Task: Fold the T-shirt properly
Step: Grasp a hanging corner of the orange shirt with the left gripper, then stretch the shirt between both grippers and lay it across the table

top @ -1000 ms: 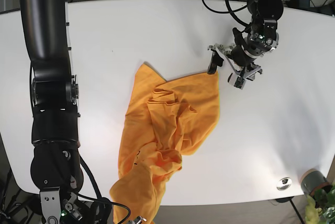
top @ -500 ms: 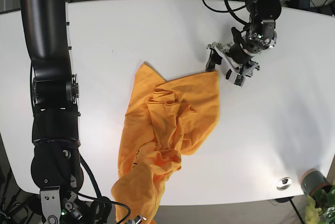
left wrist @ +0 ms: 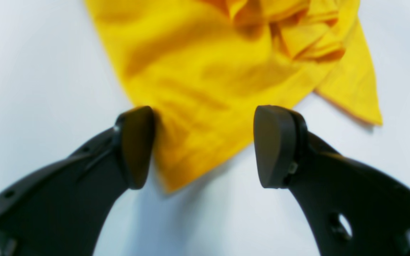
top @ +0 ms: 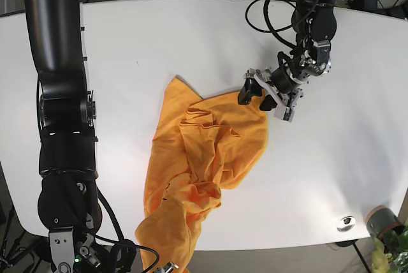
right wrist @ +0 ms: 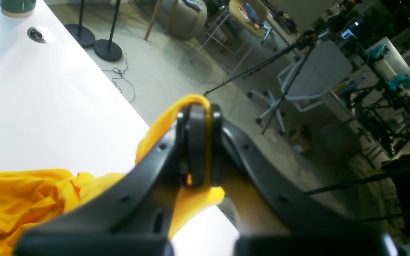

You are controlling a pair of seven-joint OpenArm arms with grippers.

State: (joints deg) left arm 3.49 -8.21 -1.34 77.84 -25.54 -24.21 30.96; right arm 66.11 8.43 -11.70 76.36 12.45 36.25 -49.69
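Observation:
The orange T-shirt (top: 204,152) lies crumpled on the white table (top: 127,43), running from mid-table down to the front edge. My left gripper (top: 262,102) is open at the shirt's upper right corner. In the left wrist view the gripper (left wrist: 205,149) has that corner of the shirt (left wrist: 190,135) between its two spread fingers, the left pad (left wrist: 135,145) touching the cloth. My right gripper (right wrist: 198,149) is shut on a fold of the T-shirt (right wrist: 20,199) at the table's front edge, where the base view barely shows it.
A green cup (top: 381,221) and a silver grommet (top: 346,223) sit at the front right corner of the table, next to a plant (top: 395,247). Beyond the table edge the right wrist view shows floor with chairs and a tripod (right wrist: 262,71).
My left gripper has moved left and down onto the shirt's upper right corner, which now sits between its open fingers. The right arm and the shirt have not moved.

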